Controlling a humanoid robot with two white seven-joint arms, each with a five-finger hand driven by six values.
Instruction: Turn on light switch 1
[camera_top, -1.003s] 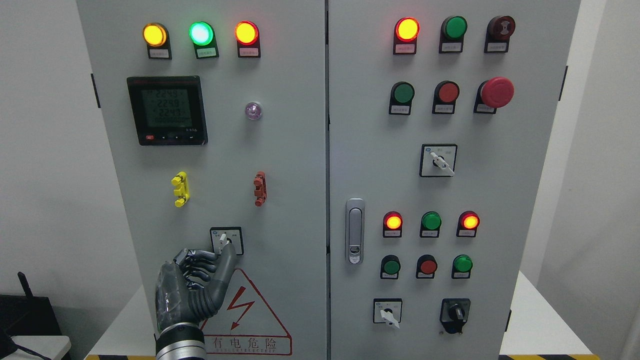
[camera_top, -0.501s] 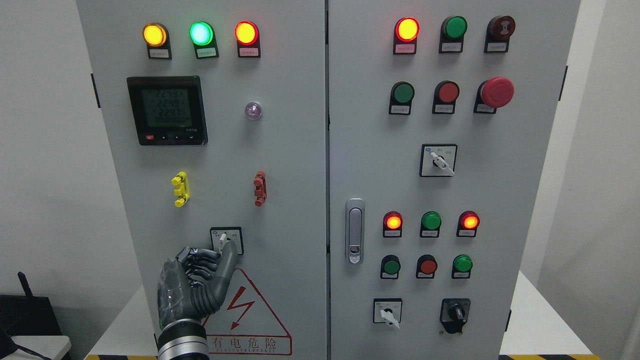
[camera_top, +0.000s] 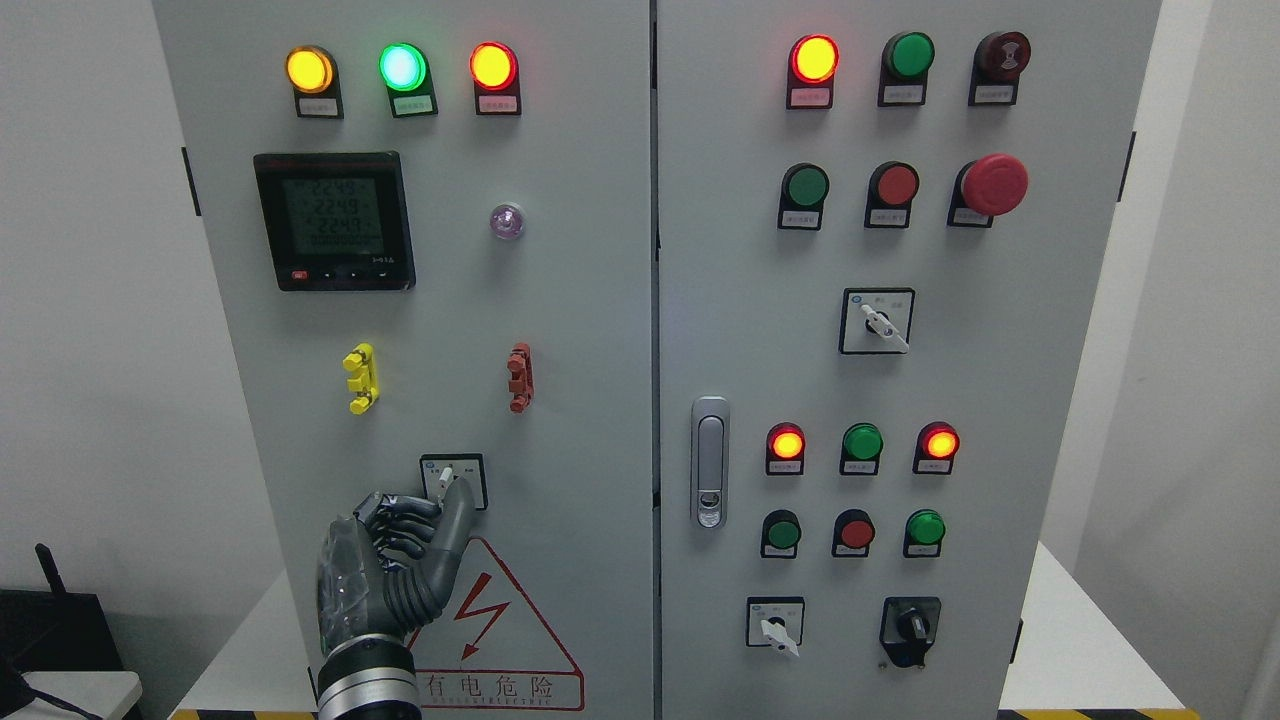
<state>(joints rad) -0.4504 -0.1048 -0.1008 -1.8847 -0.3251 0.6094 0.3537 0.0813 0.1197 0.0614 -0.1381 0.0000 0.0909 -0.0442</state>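
Grey metal control cabinet (camera_top: 560, 300) ahead; small white-handled rotary light switch (camera_top: 452, 479) at 7 o'clock on left door. Left hand (camera_top: 385, 575) below it, fingers (camera_top: 405, 512) curled, thumb tip touching switch handle.

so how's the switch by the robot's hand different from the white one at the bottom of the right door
The switch by the hand has its white lever pointing straight up; the bottom right-door switch has its lever slanting down to the right. The left hand has a fingertip at the first; nothing touches the second. Both are white levers on square black-framed plates.
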